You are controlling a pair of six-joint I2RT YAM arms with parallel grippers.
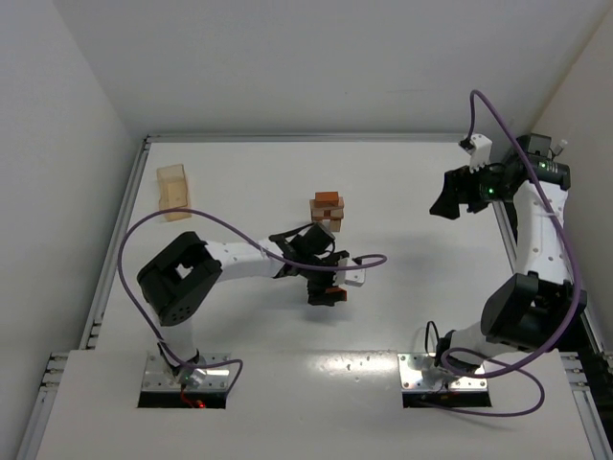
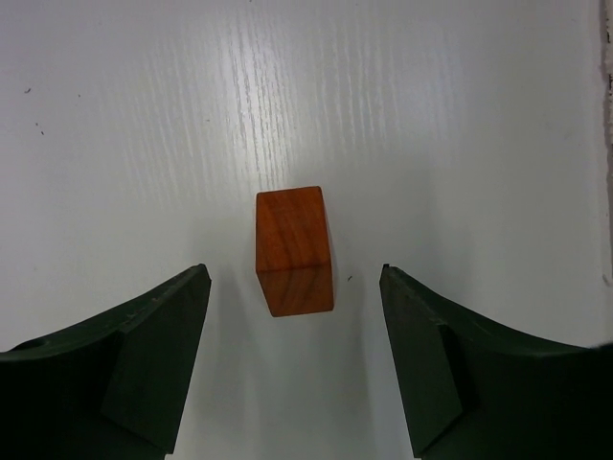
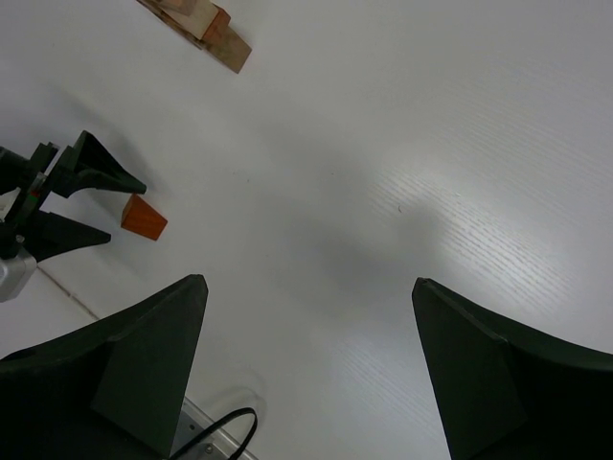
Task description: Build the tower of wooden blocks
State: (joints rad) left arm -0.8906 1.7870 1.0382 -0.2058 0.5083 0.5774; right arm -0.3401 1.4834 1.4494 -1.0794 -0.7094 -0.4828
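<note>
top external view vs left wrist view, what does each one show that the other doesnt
Only the top external view shows the narrow wood block tower of tan and reddish-brown pieces, the larger pale tan wooden box, both arms and the right pincer. Only the left wrist view shows the clear gaps between the small reddish-brown wooden block and each finger. Both show that block standing on the white table inside the open left pincer.
</note>
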